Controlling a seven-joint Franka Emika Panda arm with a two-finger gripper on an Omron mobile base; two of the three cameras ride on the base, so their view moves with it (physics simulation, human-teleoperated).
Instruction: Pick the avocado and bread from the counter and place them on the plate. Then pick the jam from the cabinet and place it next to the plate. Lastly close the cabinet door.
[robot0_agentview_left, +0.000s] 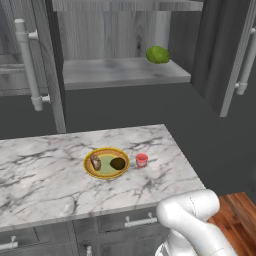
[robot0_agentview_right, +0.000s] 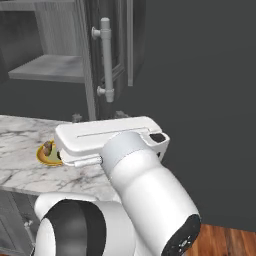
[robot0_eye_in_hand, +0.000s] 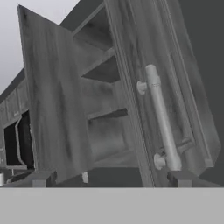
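**Plate loaded, jam beside it, cabinet door open**

At the centre of the left base view we see the plate (robot0_agentview_left: 106, 163) on the bench (robot0_agentview_left: 50, 170), with the bread (robot0_agentview_left: 95, 162) and avocado (robot0_agentview_left: 118, 163) on it and the jam (robot0_agentview_left: 142, 160) just to its right. Above, the cabinet (robot0_agentview_left: 120, 75) stands open, a green lump (robot0_agentview_left: 157, 55) on its shelf. Our arm (robot0_agentview_right: 130, 170) reaches up; in the hand view the fingers (robot0_eye_in_hand: 109, 178) are spread wide and empty, facing the door's silver handle (robot0_eye_in_hand: 162, 122).
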